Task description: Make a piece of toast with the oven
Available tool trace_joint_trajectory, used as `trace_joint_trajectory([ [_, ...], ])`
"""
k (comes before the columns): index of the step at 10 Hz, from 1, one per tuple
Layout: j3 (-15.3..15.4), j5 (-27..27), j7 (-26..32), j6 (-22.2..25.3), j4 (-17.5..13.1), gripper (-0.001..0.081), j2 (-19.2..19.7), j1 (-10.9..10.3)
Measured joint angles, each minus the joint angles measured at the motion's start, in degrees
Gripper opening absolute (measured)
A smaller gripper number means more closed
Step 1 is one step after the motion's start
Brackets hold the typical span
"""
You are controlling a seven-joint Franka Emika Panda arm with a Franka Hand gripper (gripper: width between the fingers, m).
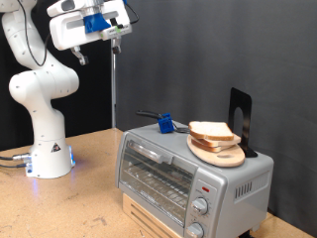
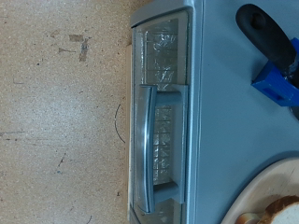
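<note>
The silver toaster oven (image 1: 188,177) stands on the wooden table with its glass door shut. On its roof a round wooden board (image 1: 226,157) carries the pale piece of toast (image 1: 211,130), lying on top of a second similar slice. My gripper (image 1: 112,30) hangs high above the table, up and to the exterior view's left of the oven, with nothing in it. In the wrist view I look straight down on the oven's door and handle (image 2: 145,149). The board's edge (image 2: 266,187) and a bit of bread (image 2: 280,213) show in a corner, and my fingers do not show.
A blue tool with a black handle (image 1: 164,124) lies on the oven roof beside the board, and also shows in the wrist view (image 2: 278,79). A black upright stand (image 1: 241,117) rises behind the board. Two knobs (image 1: 202,206) and a red light (image 1: 205,186) sit on the oven front.
</note>
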State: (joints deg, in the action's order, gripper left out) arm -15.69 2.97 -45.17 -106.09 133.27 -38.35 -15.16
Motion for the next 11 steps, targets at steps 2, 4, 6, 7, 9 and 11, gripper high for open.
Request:
trace_joint_trajectory([
  [2, -1.65, 5.13, 4.1, -0.12, 0.77, 0.0808, -0.96, -0.71],
  [4, -3.35, 10.35, 4.42, -2.01, 0.8, 0.0808, -0.13, -1.2],
  [6, -3.99, 11.06, 3.35, -2.07, -0.6, 0.0808, 3.76, -1.18],
  [7, -4.07, 11.01, 3.64, -2.08, -1.51, 0.0808, 6.47, -1.19],
  [9, -4.07, 11.0, 6.14, -4.27, -2.26, 0.0808, 10.94, -1.27],
  [11, -4.03, 11.02, 9.61, -6.76, -1.89, 0.0808, 13.19, -1.35],
])
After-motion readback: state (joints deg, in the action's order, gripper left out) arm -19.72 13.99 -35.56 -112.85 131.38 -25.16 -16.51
